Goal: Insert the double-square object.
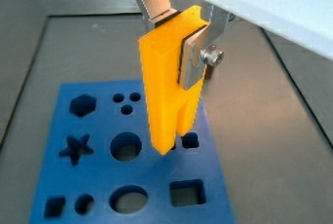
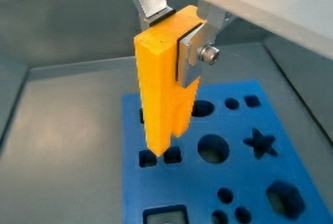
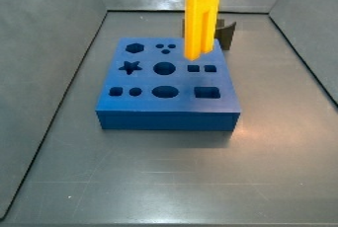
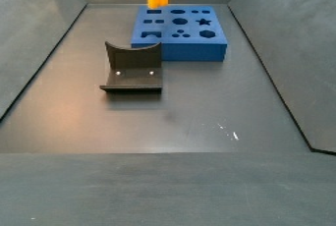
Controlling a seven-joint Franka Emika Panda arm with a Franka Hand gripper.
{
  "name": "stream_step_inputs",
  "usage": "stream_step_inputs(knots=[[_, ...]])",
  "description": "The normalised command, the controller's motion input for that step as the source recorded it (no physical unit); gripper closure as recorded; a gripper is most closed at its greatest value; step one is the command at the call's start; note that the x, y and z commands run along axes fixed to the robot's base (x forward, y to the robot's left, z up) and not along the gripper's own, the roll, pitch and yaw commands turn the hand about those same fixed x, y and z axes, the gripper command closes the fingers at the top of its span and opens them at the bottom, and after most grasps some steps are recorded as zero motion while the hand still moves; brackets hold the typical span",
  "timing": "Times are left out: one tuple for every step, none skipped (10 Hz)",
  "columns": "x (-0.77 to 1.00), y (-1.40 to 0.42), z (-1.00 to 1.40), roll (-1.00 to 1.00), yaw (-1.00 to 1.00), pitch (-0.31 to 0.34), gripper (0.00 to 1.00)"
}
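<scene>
My gripper (image 1: 177,38) is shut on the upper part of the double-square object (image 1: 163,92), a tall bright-yellow bar held upright; both wrist views show this (image 2: 174,35). One silver finger (image 2: 156,12) presses each side of the bar. The bar's forked lower end (image 2: 162,150) hangs just over the pair of small square holes (image 2: 173,155) in the blue block (image 2: 247,184). In a side view the bar (image 3: 199,19) stands over the block's (image 3: 165,88) far right part, its lower end a little above the top face. The gripper is cut off by the frame's edge there.
The block's top has star, hexagon, round, oval and square holes (image 3: 208,94). The dark fixture (image 4: 132,68) stands on the grey floor in front of the block (image 4: 182,31) and shows behind it in a side view (image 3: 227,36). Sloped grey walls (image 4: 39,53) ring the floor.
</scene>
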Motion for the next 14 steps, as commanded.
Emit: stream_step_inputs(knots=[[0.00, 0.05, -0.02, 0.00, -0.91, 0.161, 1.00], [0.00, 0.04, -0.01, 0.00, -0.92, 0.154, 1.00], [0.00, 0.04, -0.01, 0.00, -0.93, 0.153, 1.00], [0.00, 0.04, -0.01, 0.00, -0.92, 0.177, 1.00], [0.00, 0.06, -0.05, 0.01, -0.86, 0.234, 1.00], [0.00, 0.09, -0.13, 0.03, -0.79, 0.296, 1.00], [0.00, 0.11, -0.15, 0.04, -0.69, 0.343, 1.00], [0.05, 0.07, -0.09, 0.02, -0.61, 0.336, 1.00], [0.13, 0.04, -0.03, 0.01, -0.54, 0.344, 1.00], [0.26, 0.00, 0.00, 0.01, -0.44, 0.329, 1.00], [0.44, -0.01, 0.04, 0.00, -0.39, 0.199, 1.00], [0.44, -0.05, 0.00, 0.00, -0.32, 0.070, 1.00], [0.65, -0.04, -0.12, 0.00, -0.31, 0.006, 1.00], [0.66, 0.00, -0.11, 0.02, -0.29, 0.001, 1.00]])
